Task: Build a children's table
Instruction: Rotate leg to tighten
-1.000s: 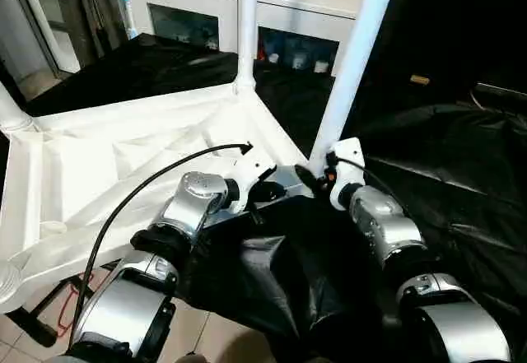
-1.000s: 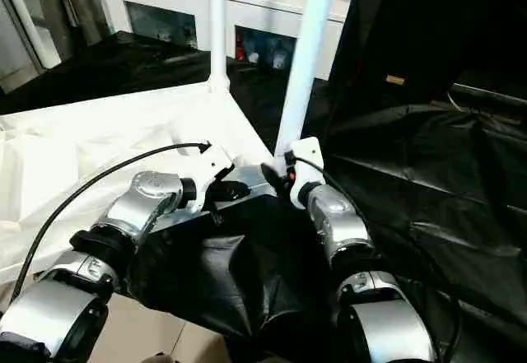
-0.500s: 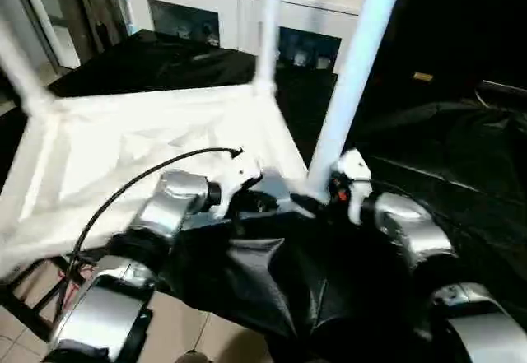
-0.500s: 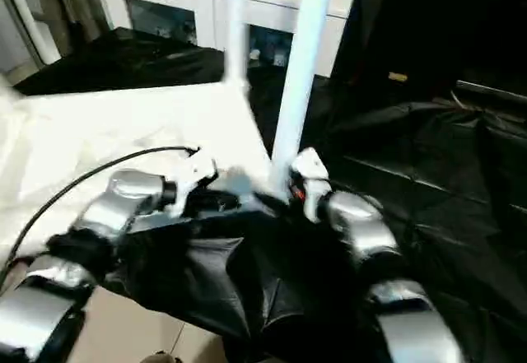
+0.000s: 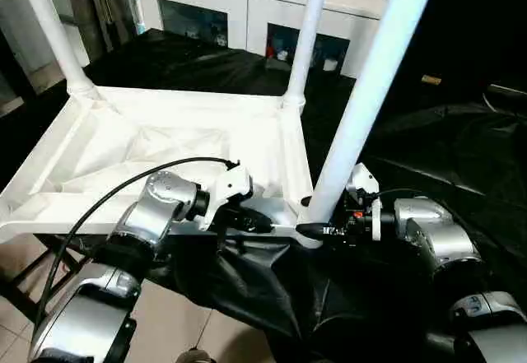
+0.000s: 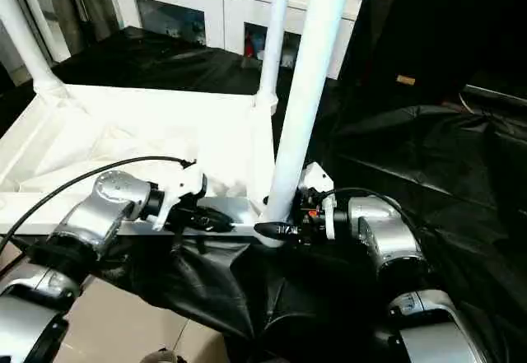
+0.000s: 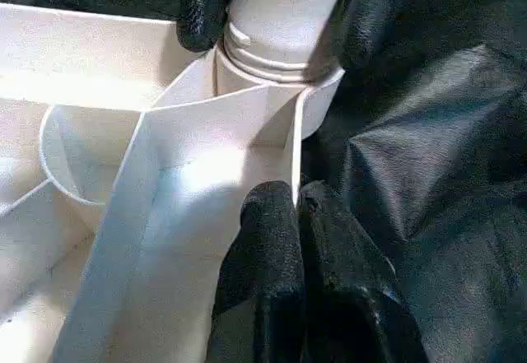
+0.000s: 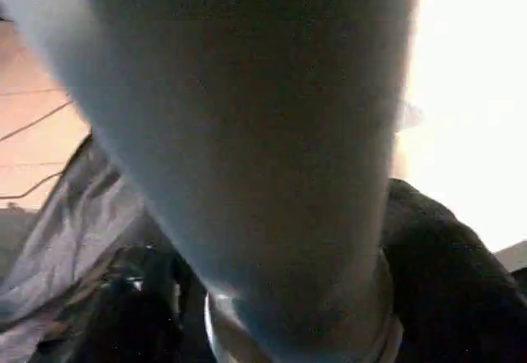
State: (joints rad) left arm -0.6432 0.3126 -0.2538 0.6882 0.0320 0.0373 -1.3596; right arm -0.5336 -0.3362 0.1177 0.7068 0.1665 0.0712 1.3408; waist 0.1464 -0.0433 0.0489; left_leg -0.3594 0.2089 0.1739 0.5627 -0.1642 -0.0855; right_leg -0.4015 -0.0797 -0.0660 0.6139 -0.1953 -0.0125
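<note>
White moulded plastic: tabletop (image 5: 165, 145) lying underside-up on a black-draped surface (image 5: 461, 157), near leg (image 5: 362, 100) upright in its corner socket (image 7: 272, 83). Probably light, stiff, smooth and slippery; best gripped low, at the leg's base. Left gripper (image 7: 300, 239) closed, against the rim. Right gripper (image 5: 317, 231) straddling the leg's base, clamped or loose not discernible. Leg tops cut off.

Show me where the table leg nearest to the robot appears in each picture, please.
Left eye: nearest leg, right of centre.
Right eye: centre.
Left wrist: its base, top centre.
Right wrist: close up, across the middle.
Shared landmark: the corner socket holding it.
</note>
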